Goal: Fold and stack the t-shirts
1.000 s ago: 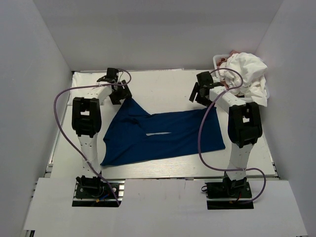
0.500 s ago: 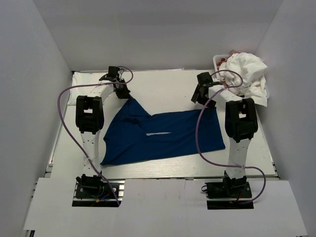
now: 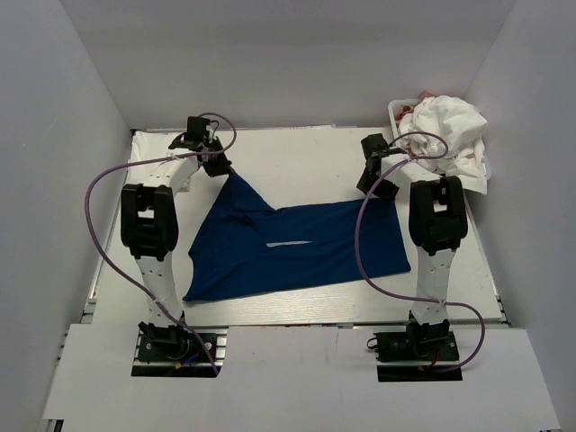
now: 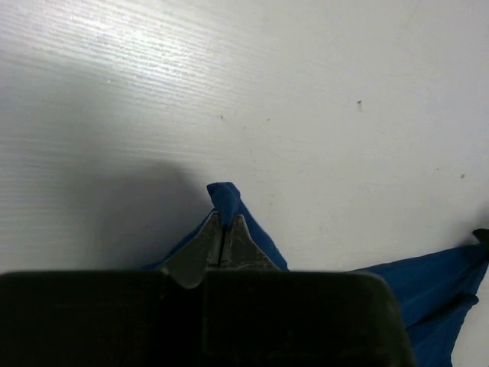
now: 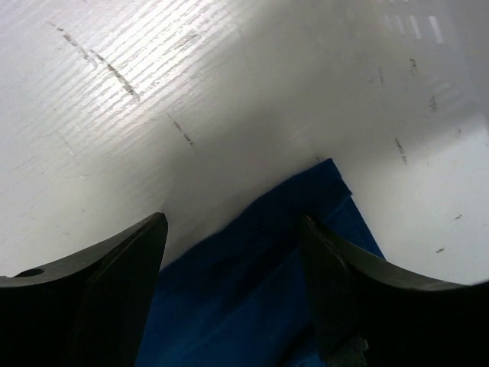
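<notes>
the navy t-shirt lies spread and mostly flat across the middle of the table, its far left corner drawn up into a peak toward the far left edge. it looks like thin, limp cotton: light, soft, not fragile, likely to sag and crease wherever it is unsupported, and it probably slides easily over the smooth white table. corners and hems are the sensible places to take it, two at once, so the cloth hangs taut between them rather than bunching. the left gripper has its fingers pressed together on that far left corner, a small blue tip poking out beyond them. the right gripper stands spread, one finger on either side of the far right corner, with the cloth between them but not pinched as far as the wrist view shows. a white t-shirt is heaped over the white basket at the far right corner, well apart from the navy one.
</notes>
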Available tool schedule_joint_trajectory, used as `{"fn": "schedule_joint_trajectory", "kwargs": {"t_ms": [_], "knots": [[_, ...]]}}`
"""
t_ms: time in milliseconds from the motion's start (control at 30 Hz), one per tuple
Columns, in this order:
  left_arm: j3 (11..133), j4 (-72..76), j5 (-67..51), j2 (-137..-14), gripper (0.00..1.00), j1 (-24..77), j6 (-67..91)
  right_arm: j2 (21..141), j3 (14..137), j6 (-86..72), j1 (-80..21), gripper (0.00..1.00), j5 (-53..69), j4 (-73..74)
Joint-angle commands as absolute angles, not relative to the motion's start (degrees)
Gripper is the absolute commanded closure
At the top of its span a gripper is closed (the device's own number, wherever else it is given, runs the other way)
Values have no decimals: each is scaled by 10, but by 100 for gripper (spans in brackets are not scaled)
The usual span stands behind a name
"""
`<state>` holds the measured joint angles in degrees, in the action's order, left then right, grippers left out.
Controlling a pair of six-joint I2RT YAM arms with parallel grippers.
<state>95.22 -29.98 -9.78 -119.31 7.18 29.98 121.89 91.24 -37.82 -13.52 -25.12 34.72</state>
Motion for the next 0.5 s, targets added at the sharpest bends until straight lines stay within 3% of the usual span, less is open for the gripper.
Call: {"fn": "schedule_joint_trajectory", "kwargs": {"t_ms": [0, 300, 467], "knots": [[949, -285, -95, -1144, 100, 70, 295, 1202, 920, -389, -133, 25, -293, 389], [895, -273, -100, -1100, 100, 70, 301, 1186, 916, -368, -133, 20, -315, 388], [889, -273, -100, -1086, 100, 70, 301, 1218, 932, -368, -129, 30, -289, 380]]}}
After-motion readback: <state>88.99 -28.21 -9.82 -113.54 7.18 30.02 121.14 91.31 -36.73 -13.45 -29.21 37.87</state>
